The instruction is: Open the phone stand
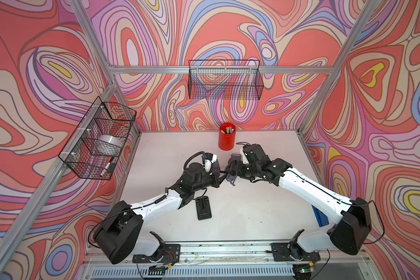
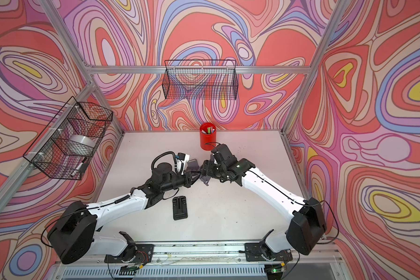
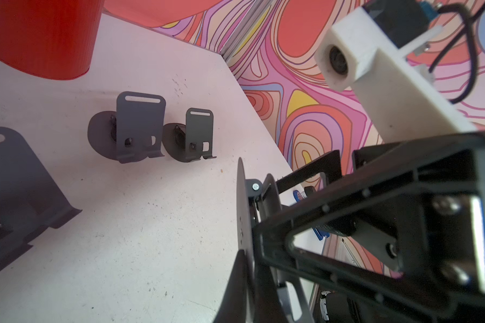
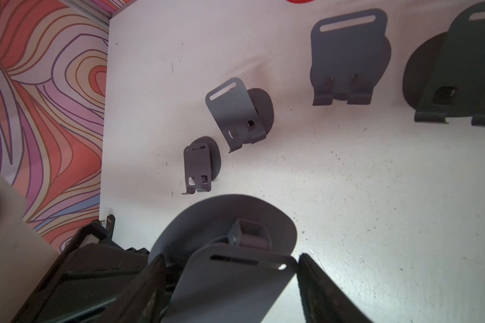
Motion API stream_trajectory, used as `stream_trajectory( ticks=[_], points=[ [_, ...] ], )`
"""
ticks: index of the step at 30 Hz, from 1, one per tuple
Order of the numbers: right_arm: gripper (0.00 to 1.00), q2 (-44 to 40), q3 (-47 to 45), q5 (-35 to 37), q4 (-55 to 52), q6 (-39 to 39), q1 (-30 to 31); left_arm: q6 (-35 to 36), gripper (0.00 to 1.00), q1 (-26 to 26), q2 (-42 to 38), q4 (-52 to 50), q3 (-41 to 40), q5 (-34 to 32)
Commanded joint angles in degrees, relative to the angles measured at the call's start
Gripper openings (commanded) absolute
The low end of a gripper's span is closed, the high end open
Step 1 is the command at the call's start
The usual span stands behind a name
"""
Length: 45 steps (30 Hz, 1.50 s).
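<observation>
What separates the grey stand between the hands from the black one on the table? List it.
Grey stand is up off the table, left hand pinching its round base; black stand lies on it, untouched. Grey stand is hinged partly open; black stand lies flat. Both are phone stands.

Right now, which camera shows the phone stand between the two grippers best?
The right wrist view: the phone stand is close up, with its round base, hinge and slotted plate all plain. The left wrist view shows its base edge-on. In both top views it is a small grey piece with little detail.
</observation>
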Motion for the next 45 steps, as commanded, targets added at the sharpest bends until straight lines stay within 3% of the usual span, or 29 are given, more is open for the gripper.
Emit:
stream_trajectory(
  ticks=[1, 5, 19, 36, 45],
  points=[
    [0.72, -0.5, -1.6, -2.1, 3.1, 2.2, 1.1, -0.5, 0.0, -0.3, 0.4, 4.7, 0.6, -0.6],
    [0.65, 0.3, -1.0, -3.3, 4.6, 1.8, 1.1, -1.2, 0.0, -0.3, 1.1, 4.9, 0.3, 0.2],
    [0.58, 1.1, 0.9, -4.4, 4.3, 0.3, 1.1, -3.9, 0.0, -0.3, 2.7, 9.6, -0.6, 1.5],
    [0.67, -1.0, 4.7, 2.1, -5.7, -0.1, 1.1, -14.5, 0.0, 0.7, 6.4, 32.1, -6.1, -2.8],
    [0.76, -0.8, 4.7, 2.2, -5.6, -0.2, 1.1, -15.3, 0.0, 0.9, 8.0, 33.1, -4.8, -1.0]
  ],
)
